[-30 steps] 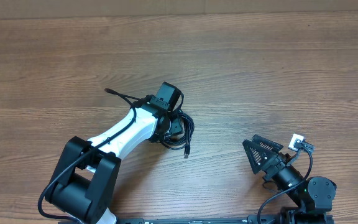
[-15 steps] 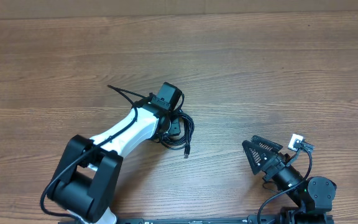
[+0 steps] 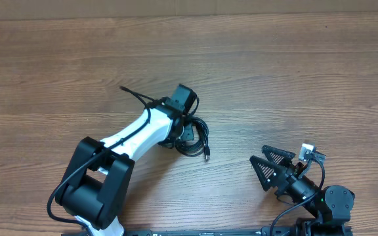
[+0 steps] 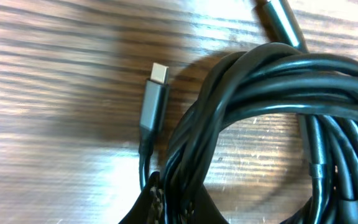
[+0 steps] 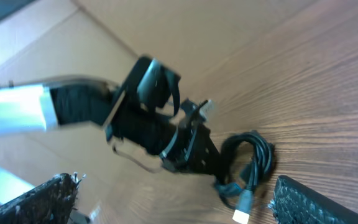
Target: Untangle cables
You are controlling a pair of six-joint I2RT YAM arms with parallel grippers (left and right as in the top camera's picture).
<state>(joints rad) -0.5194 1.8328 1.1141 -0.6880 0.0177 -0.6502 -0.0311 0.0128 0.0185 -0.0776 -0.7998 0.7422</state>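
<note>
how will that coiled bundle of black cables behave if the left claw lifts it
Likely floppy: the cable bundle is thin cords in loose loops, so it should sag and dangle. Probably light, since the strands are slim. The plug lying free beside the coil may swing or snag once the left claw pulls.

no words, numbers or signs can be read in any of the views. nothing is printed on the cables (image 4: 272,81) that can be made out. a little white square (image 3: 309,152) shows in the overhead view, low on the right side, but it is too small to tell if anything is written on it.
</note>
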